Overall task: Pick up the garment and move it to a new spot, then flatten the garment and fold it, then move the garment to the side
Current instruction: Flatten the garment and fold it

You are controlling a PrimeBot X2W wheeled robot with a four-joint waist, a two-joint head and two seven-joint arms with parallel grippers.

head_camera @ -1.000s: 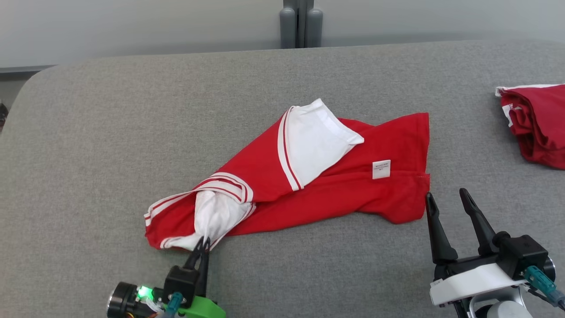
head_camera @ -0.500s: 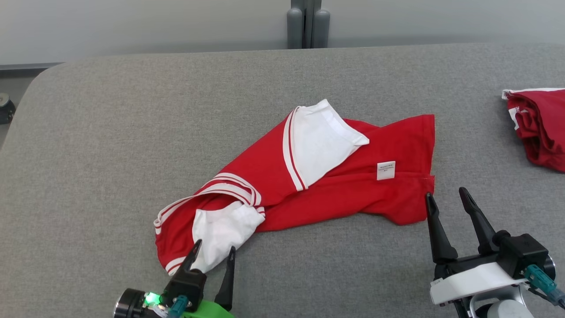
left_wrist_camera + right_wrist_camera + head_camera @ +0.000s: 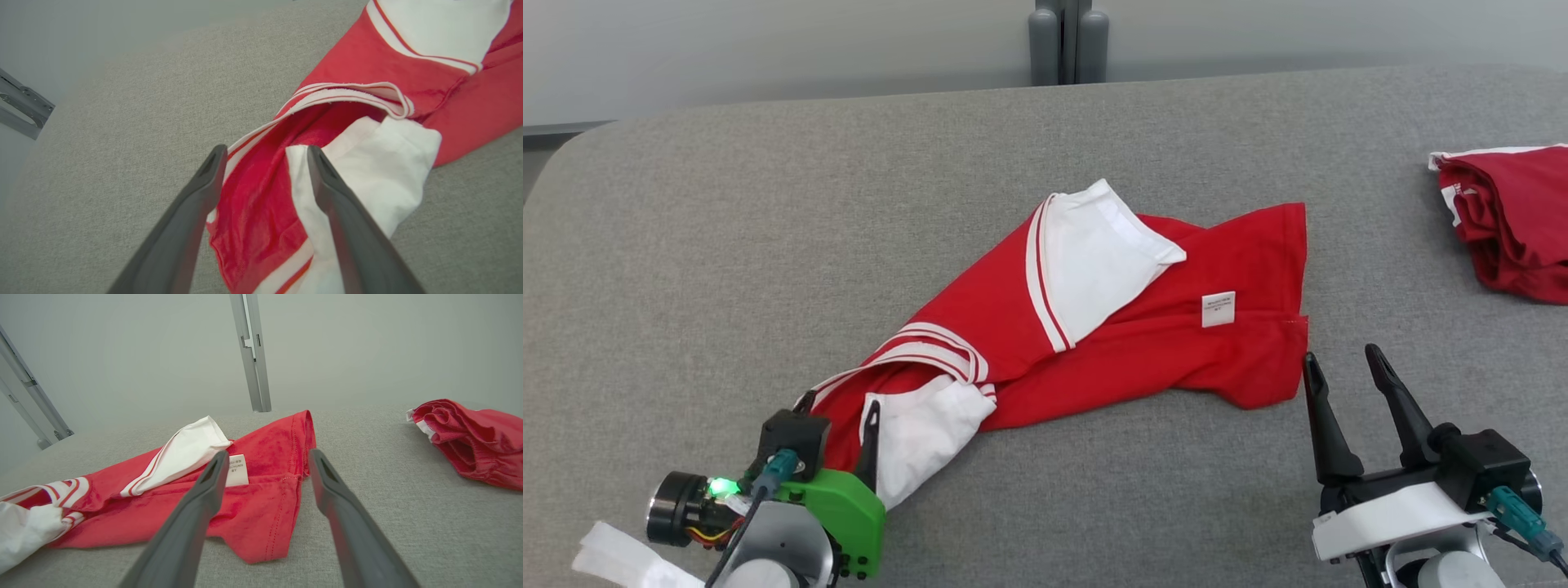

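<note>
A crumpled red-and-white garment (image 3: 1094, 327) lies near the middle of a wide table (image 3: 727, 245) covered in grey woven fabric, its length running diagonally from the near left toward the far right. One white sleeve with red-striped trim is folded across the upper part, another white section bunches at the near-left end, and a small white label (image 3: 1218, 309) shows on the red cloth toward the right.

The left gripper (image 3: 840, 402) sits at that near-left end with its two dark fingers spread wide. In its wrist view, red and white folds lie between them, and nothing is clamped. A green light glows on its mount.

The right gripper (image 3: 1340, 353) hangs just off the garment's near-right corner. Its fingers are also wide apart, point toward the hem and hold nothing.

At the table's far right edge, well apart from the first piece, a second, darker red garment (image 3: 1511, 220) lies folded in a compact bundle with a strip of white trim showing.

The table's far-left corner is rounded. Behind it stands a plain pale grey wall (image 3: 768, 49), with a pair of grey upright posts (image 3: 1059, 41) rising at the middle of the back edge. Slim metal rails (image 3: 253, 355) run up the wall in the right wrist view.
</note>
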